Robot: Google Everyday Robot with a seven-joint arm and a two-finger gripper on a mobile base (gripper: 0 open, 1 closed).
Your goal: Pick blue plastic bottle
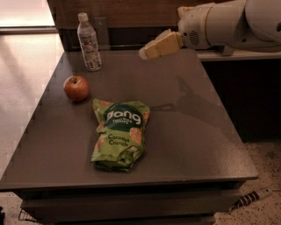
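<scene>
The blue plastic bottle [89, 43], clear with a white cap and a white printed label, stands upright at the far left corner of the dark table [197, 132]. My gripper [147, 51], with yellowish fingers on a white arm, hovers above the table's far edge, to the right of the bottle and well apart from it. It holds nothing.
A red apple [76, 88] sits in front of the bottle on the left. A green snack bag [119, 133] lies in the table's middle. A dark wall panel [131, 13] runs behind the table. A light floor lies to the left.
</scene>
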